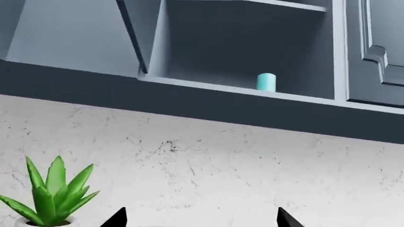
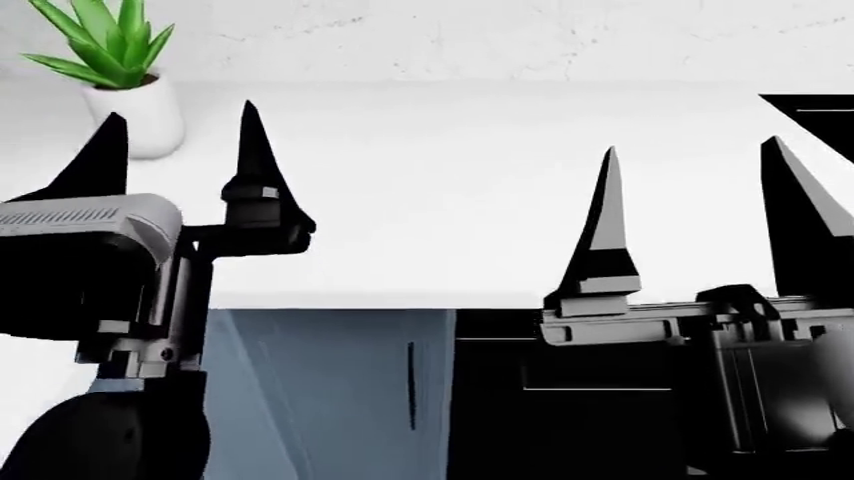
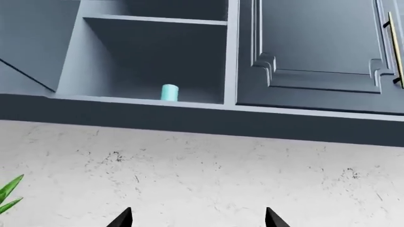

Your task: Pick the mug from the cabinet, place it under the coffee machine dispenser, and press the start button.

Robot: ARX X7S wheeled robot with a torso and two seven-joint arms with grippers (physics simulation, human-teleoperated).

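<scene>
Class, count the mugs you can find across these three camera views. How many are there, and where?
1. A single turquoise mug stands upright on the bottom shelf of the open wall cabinet, toward its right side. The closed cabinet beside it may hide others.

Head view looks down and forward over both arms onto the white counter (image 2: 441,190), close. Both wrist views face upward from low at the wall, toward the open cabinet (image 1: 240,52) well above. All three share the potted plant (image 2: 114,60); both wrist views share the mug (image 3: 169,92).
</scene>
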